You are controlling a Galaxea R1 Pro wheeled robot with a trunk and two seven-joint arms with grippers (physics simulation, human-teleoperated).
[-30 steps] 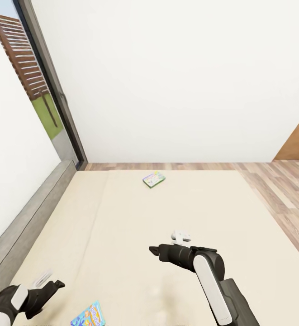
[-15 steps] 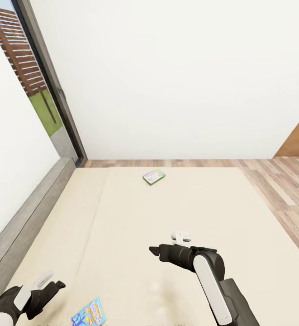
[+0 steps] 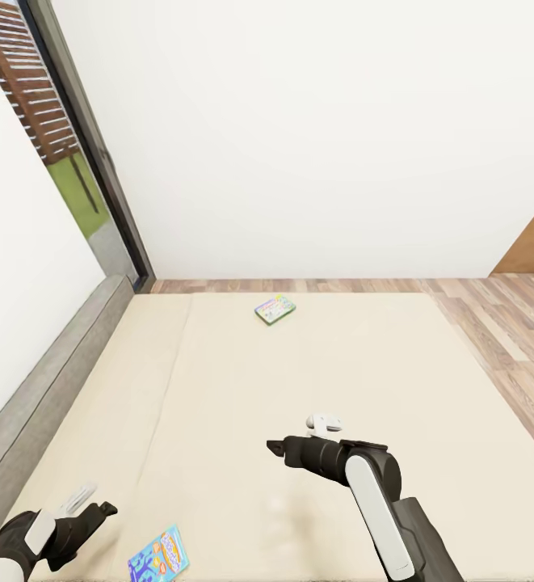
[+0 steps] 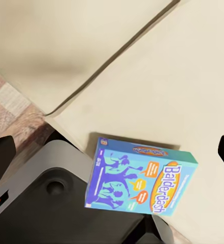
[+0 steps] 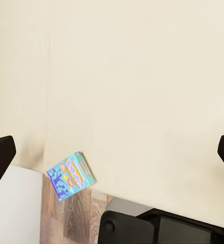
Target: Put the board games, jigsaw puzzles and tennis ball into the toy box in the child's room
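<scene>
Blue board game [image 3: 159, 554] flat on bed [image 3: 299, 380], just beside left fingers [image 3: 97, 511], spread empty; right fingers [image 3: 276, 445] likewise.

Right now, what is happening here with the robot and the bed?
The robot stands at the bed with both arms out over it. Neither the left gripper nor the right gripper holds anything. A blue board game lies at the near edge by the left gripper; a green one lies far across.

Far board game [image 3: 275, 309], centre of head view: print too small to read. Left gripper [image 3: 97, 511], bottom left: fingers unclear.
</scene>
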